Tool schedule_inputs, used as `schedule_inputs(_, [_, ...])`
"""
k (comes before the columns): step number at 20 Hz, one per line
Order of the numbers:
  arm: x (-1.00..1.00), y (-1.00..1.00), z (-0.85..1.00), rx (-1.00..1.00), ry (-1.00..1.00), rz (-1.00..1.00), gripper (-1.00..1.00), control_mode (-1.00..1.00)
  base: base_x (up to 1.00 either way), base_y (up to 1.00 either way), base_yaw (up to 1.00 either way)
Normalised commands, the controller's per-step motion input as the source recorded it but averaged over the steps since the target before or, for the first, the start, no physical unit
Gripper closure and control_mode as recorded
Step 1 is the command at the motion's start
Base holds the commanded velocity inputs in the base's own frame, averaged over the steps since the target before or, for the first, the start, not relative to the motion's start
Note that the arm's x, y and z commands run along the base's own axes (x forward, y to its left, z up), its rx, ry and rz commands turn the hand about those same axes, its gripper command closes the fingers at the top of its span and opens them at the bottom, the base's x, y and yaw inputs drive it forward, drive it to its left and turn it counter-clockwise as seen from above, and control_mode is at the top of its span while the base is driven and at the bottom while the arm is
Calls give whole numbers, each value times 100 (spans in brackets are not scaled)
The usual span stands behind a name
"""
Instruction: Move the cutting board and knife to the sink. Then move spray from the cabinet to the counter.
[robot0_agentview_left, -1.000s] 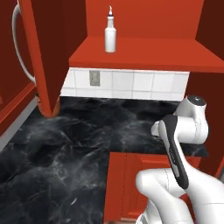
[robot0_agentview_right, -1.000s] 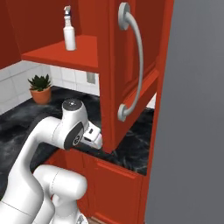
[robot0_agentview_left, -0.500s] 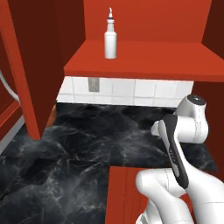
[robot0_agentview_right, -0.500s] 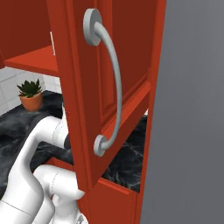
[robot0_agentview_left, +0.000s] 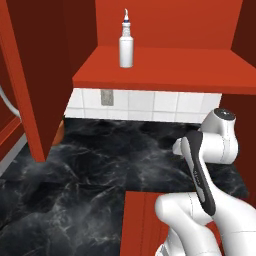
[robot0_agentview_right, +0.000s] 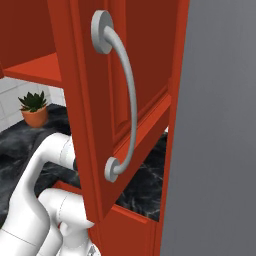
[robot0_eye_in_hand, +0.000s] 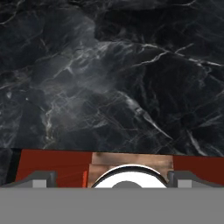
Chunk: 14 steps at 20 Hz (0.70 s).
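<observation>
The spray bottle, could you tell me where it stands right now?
In the left base view the spray stands upright on the cabinet shelf, toward its left side, above the counter.

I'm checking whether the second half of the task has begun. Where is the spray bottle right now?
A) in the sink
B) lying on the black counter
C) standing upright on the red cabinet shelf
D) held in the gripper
C: the spray stands upright on the cabinet shelf, above the counter.
</observation>
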Motion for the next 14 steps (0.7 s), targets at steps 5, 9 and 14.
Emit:
schedule_inputs(5, [0,0,0,0,0,0,-100,100,-5,2,0])
schedule_inputs(9, [-3,18,15,0,-25,5,-100,-100,-2,4,1])
schedule_inputs(14, [-6,22,36,0,-41,18,-100,-100,0,0,0])
